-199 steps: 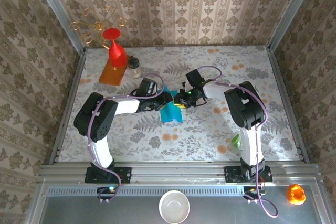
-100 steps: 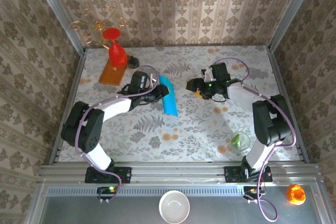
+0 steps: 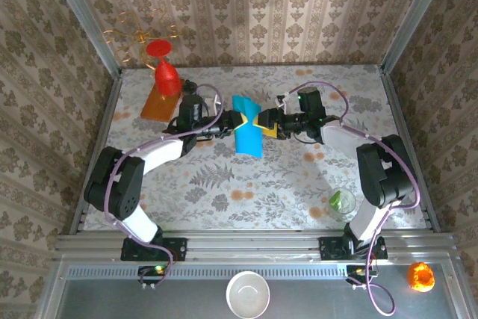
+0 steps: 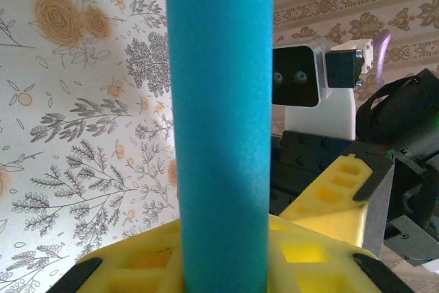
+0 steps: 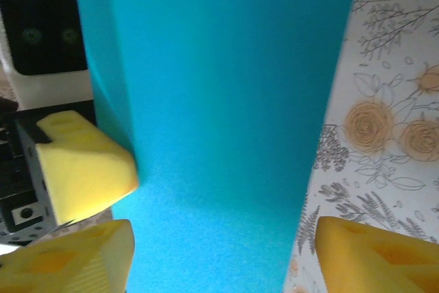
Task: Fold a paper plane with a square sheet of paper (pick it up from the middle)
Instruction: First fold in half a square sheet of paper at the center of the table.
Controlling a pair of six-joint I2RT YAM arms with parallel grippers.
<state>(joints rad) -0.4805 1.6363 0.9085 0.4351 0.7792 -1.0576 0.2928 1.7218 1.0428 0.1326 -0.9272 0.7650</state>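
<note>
The square sheet of paper [image 3: 246, 134] is teal and folded into a narrow band, held up off the floral table between the two arms. My left gripper [image 3: 237, 119] comes from the left and is shut on it. In the left wrist view the paper [image 4: 219, 101] rises as an upright strip out of the left gripper [image 4: 219, 262]. My right gripper [image 3: 266, 123] meets it from the right and stands open. In the right wrist view the paper [image 5: 219, 101] lies between the spread fingers of the right gripper [image 5: 223, 255], whose pads [image 5: 374, 255] sit apart from it.
A red cone vase [image 3: 166, 72] stands on an orange board [image 3: 155, 104] at the back left, with a wire stand [image 3: 138, 35] behind. A green object [image 3: 340, 201] lies near the right arm's base. A white bowl [image 3: 248, 294] and an orange object [image 3: 420, 276] sit off the table's front.
The right gripper let go of the paper, opened, drew away, then came back with its jaws open around the band. The left gripper closed further and carried the paper toward the back.
</note>
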